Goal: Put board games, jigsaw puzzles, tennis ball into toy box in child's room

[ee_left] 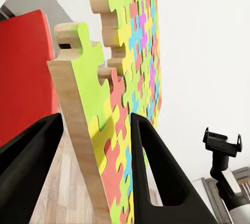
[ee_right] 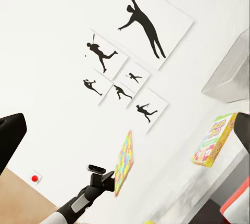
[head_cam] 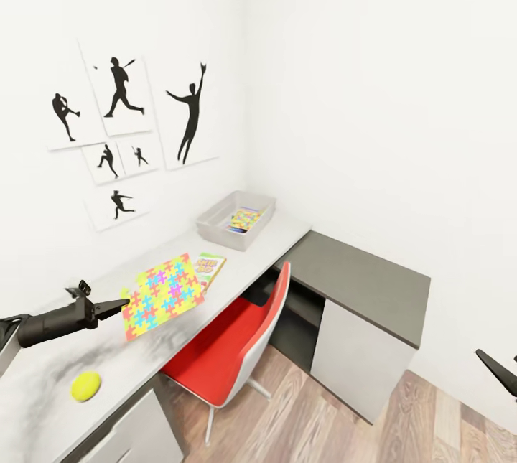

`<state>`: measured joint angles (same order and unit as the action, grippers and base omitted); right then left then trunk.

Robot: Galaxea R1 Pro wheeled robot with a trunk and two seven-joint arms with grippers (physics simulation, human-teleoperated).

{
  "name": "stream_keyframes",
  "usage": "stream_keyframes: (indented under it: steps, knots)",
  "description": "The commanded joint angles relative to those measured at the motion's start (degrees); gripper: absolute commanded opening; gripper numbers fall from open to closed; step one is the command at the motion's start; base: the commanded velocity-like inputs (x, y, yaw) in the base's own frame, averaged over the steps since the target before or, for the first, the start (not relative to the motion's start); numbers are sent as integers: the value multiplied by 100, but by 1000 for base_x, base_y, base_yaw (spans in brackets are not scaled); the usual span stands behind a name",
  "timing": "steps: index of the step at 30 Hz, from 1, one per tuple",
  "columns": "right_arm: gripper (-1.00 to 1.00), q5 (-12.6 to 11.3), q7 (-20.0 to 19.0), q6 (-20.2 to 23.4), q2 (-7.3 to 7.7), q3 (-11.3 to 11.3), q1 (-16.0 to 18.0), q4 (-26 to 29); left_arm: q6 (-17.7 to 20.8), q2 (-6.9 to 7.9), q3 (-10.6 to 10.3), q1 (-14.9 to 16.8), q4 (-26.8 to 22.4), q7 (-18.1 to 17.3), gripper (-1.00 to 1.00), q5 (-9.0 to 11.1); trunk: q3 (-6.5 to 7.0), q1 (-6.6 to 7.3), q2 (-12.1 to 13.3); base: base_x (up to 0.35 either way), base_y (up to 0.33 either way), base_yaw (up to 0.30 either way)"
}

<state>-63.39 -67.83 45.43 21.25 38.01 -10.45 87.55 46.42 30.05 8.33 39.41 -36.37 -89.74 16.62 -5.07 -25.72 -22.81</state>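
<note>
One jigsaw puzzle (head_cam: 163, 296), the bright multicoloured square, is clamped by its edge between the two fingers of the left pincer (head_cam: 120, 304) and held lifted off the bench (head_cam: 50, 370); the left wrist view shows a dark finger (ee_left: 156, 172) on each face of its wooden edge (the right wrist view shows it tilted up above the bench top). Just beside it on the bench lies a green-edged game box (head_cam: 210, 268) with yellow and red print, flat on the pale top. Near the left end of the bench rests the small yellow-green ball (head_cam: 85, 385), apart from the puzzle. Further along, by the wall corner, stands the shallow grey toy box (head_cam: 215, 222), and inside it lies a flat, mostly yellowish item (head_cam: 244, 220) with coloured patches. A red chair (head_cam: 237, 341) is pushed under the bench, and a lower dark-grey side desk (head_cam: 366, 280) joins at the corner. Black sports silhouettes (head_cam: 122, 125) hang on the white wall. Of the right pincer (head_cam: 499, 371) only dark finger parts show at the head view's edge, so whether it is apart or together I cannot tell.
</note>
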Motion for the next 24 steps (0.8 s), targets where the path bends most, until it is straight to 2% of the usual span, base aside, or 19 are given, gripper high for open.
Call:
stream_keyframes:
  steps: [1,8,19,24]
  knots:
    - [100,-33,6,36,2,-4,-1,0,60,1,0,5,-1,-26,-100,-1,-4,-6,-11,224,-224,-190]
    - [100,-33,7,36,2,-16,-1,0,60,1,2,5,-1,-26,-100,-1,34,-6,-11,224,-224,-158]
    - [100,-33,7,36,2,-3,-1,2,60,1,0,-4,-1,-26,-100,-1,40,-6,-11,224,-224,-17]
    - [100,-33,6,36,2,-3,-1,0,60,1,2,-11,-1,-26,-100,-1,60,-6,-11,223,-223,-114]
